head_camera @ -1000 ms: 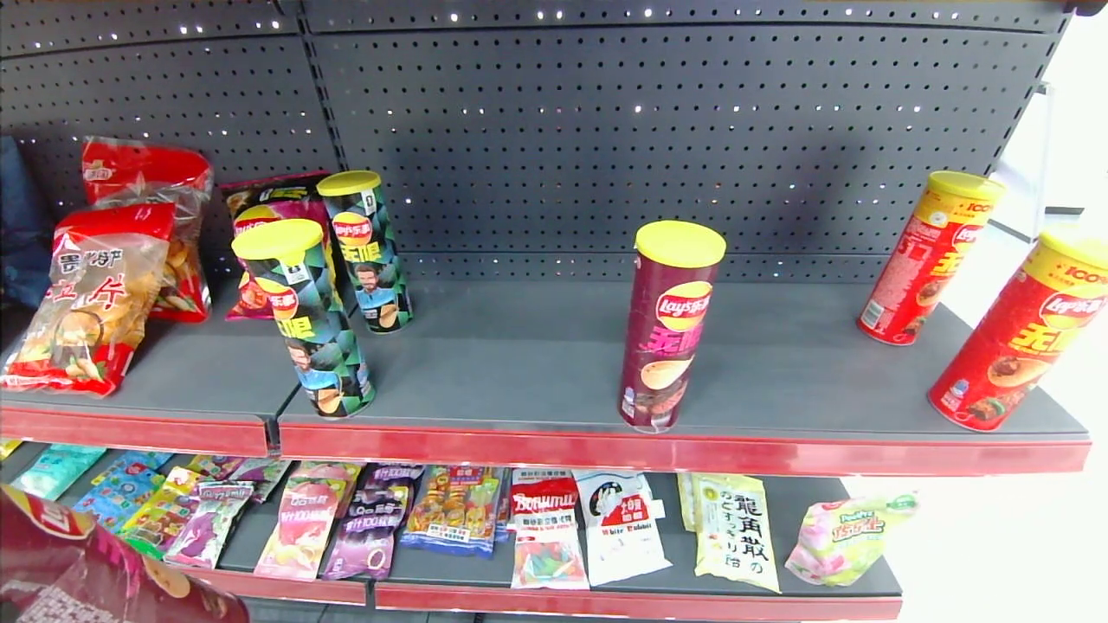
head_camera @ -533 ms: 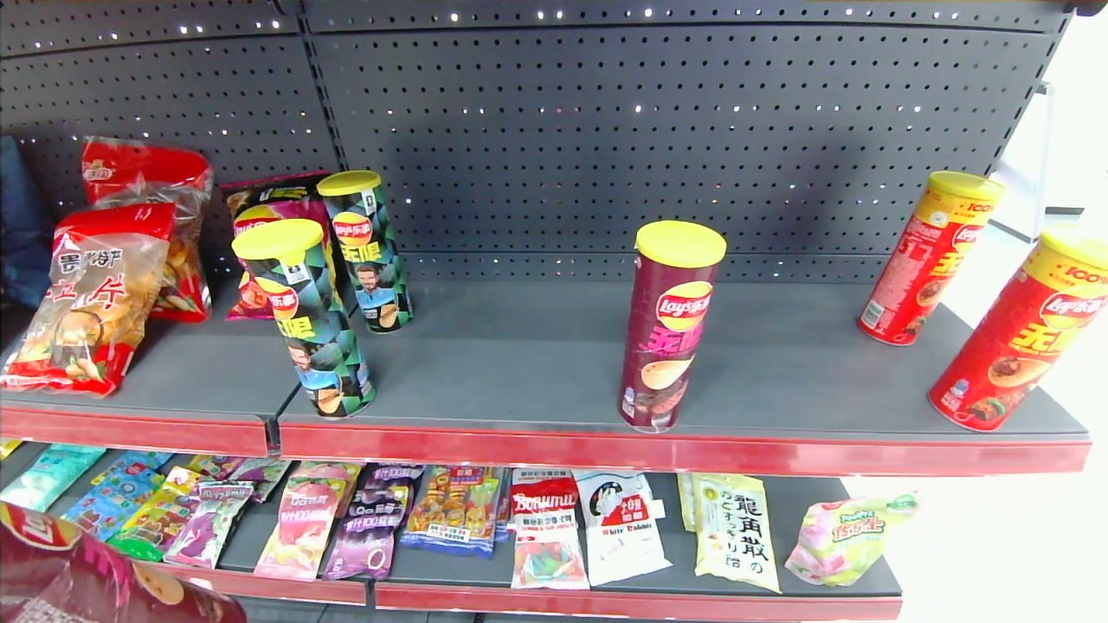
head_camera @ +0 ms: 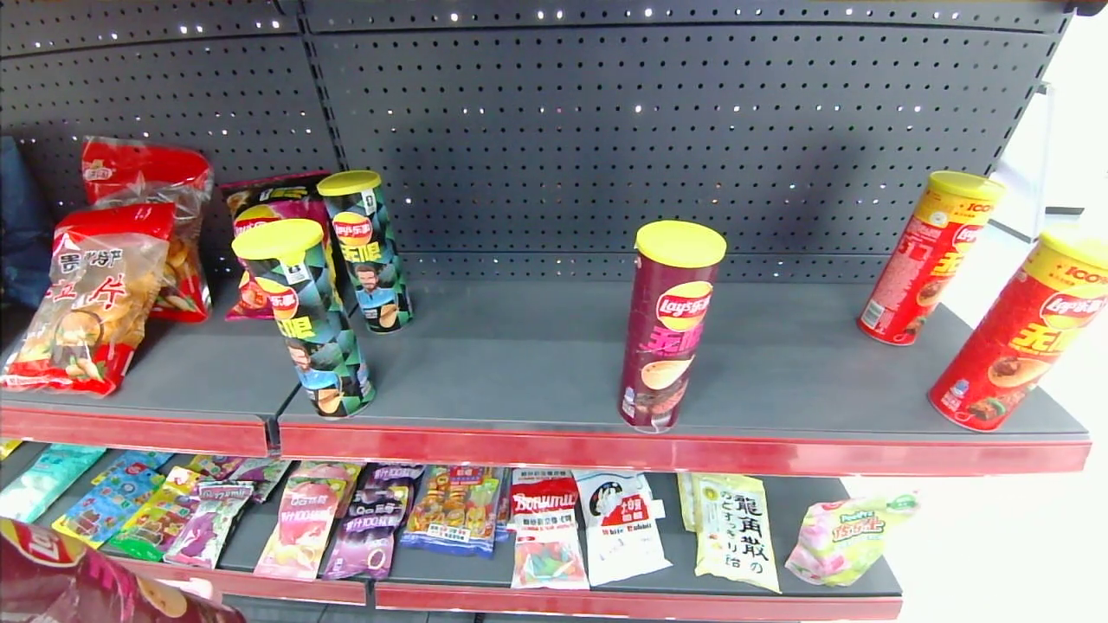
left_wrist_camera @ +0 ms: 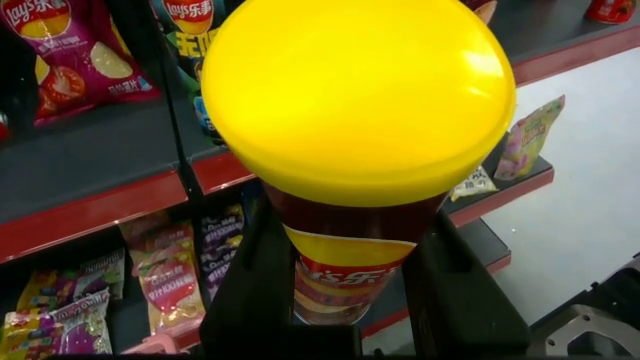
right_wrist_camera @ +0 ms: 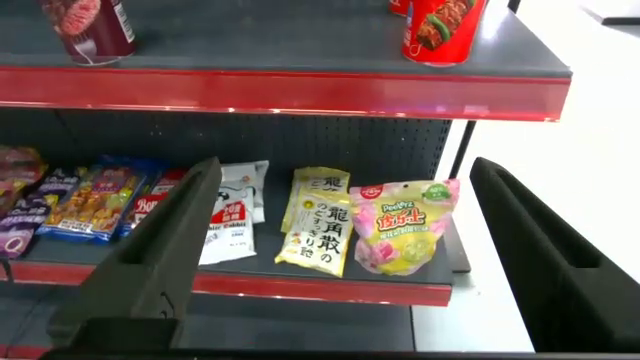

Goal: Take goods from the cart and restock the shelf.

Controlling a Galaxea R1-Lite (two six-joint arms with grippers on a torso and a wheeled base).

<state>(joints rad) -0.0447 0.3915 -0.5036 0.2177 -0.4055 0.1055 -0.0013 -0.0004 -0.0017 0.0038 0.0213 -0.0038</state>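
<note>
Got a chip can (left_wrist_camera: 355, 100) clamped in the left gripper (left_wrist_camera: 350, 262), low at near left, with the right gripper (right_wrist_camera: 347, 180) gaping empty, so could clip the shelf (head_camera: 519, 372) edge or topple the standing can (head_camera: 671, 324).

Pale floor (head_camera: 995, 554) lies bright on the right. A thin grey post (head_camera: 1046, 147) stands far right. Something dark blue (head_camera: 16, 234) sits at far left.
</note>
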